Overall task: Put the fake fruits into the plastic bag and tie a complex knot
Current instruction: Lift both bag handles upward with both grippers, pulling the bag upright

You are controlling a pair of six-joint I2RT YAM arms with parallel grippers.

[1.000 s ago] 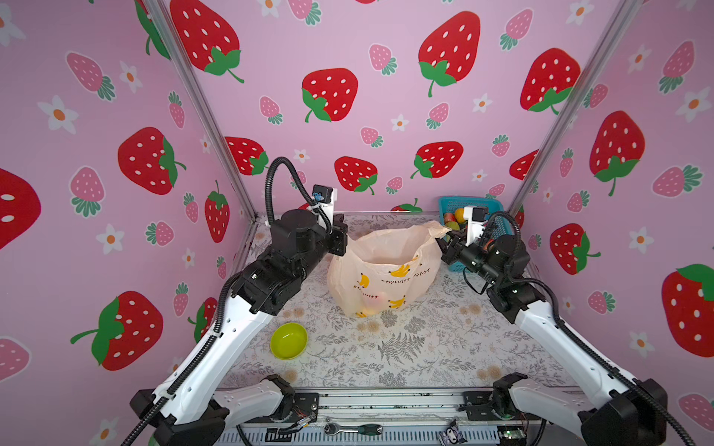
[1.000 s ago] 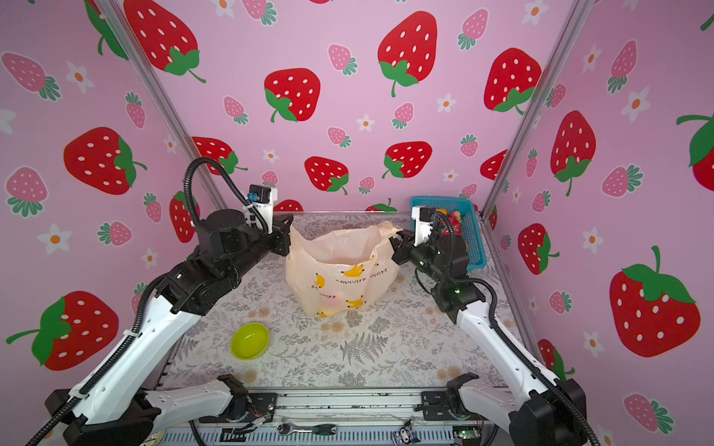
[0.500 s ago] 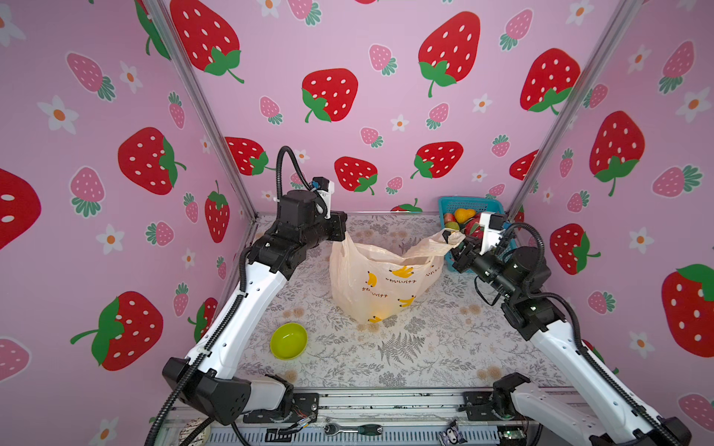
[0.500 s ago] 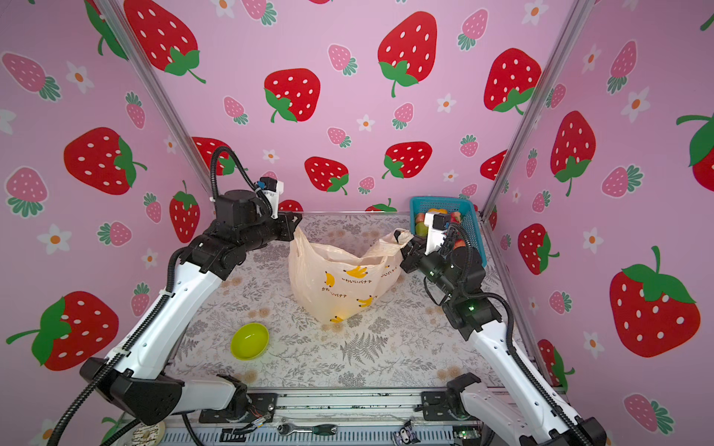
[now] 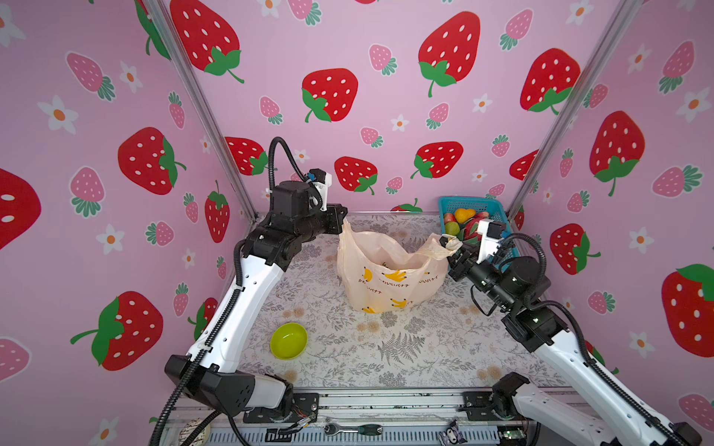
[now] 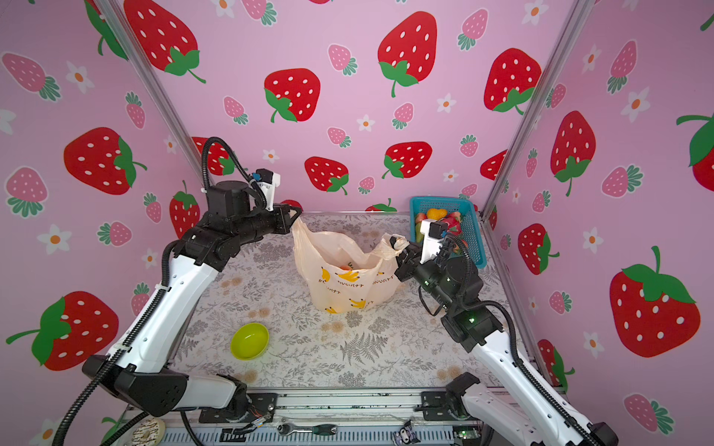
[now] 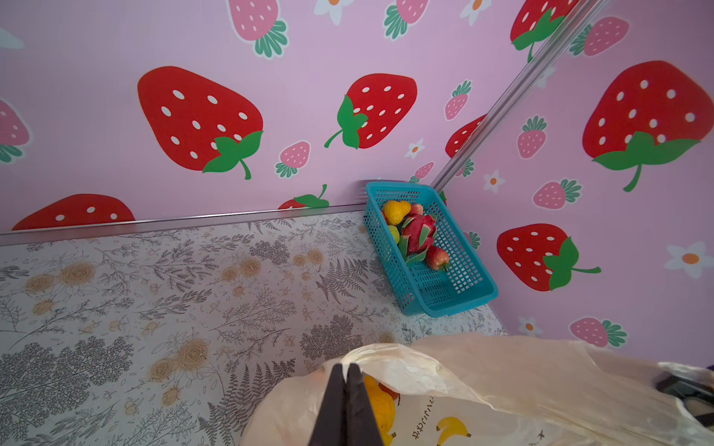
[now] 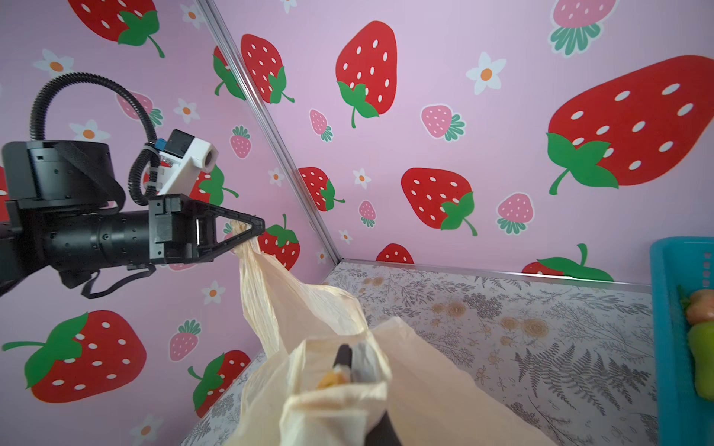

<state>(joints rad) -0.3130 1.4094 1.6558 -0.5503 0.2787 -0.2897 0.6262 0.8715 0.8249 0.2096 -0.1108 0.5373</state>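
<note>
two grippers hold one plastic bag between them, and it stands near the middle of the floral table. at the far left, toward the front, a lime-green bowl sits alone, well apart from the bag. behind it the left gripper reaches in level, its jaws pressed together on the twisted end of the bag's left handle; the right wrist view shows this pinch plainly. the bag's mouth sags open between the two raised handles. inside it, the left wrist view shows a yellow-orange lump, half hidden behind the dark fingers, and i cannot tell which fruit it is. on the right, the right gripper has the other handle bunched at its tip. its fingers are wrapped in film and show only dimly, close together, pinching that handle. in the back right corner a teal basket holds the remaining fake fruits: an orange pear, a dragon fruit, a red apple and a sliver of green. in both top views the right wrist camera covers part of the basket.
</note>
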